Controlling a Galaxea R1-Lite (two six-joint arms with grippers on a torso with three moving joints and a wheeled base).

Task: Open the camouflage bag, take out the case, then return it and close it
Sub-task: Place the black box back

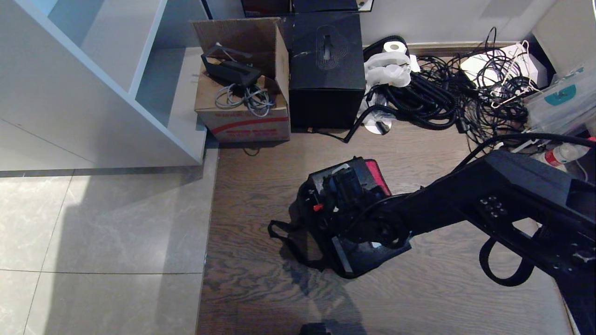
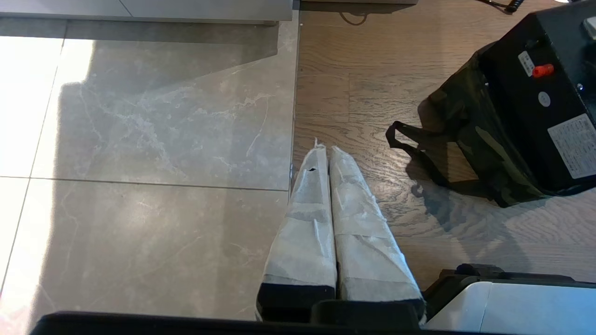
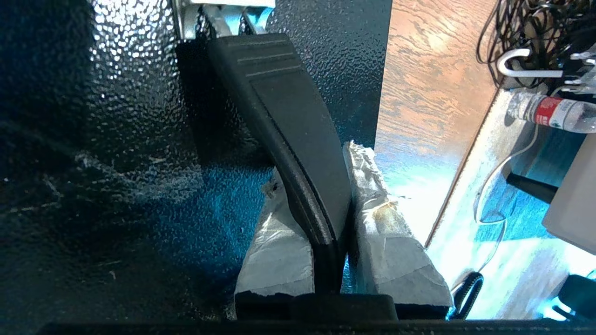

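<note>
The bag (image 2: 470, 139) was green, brown and black camouflage with black straps; the case (image 2: 549, 111) was black with a red knob and white labels; the carton (image 1: 242, 93) was brown with red stripes; the floor (image 1: 260, 223) was grey-brown woodgrain beside pale marbled tiles
</note>
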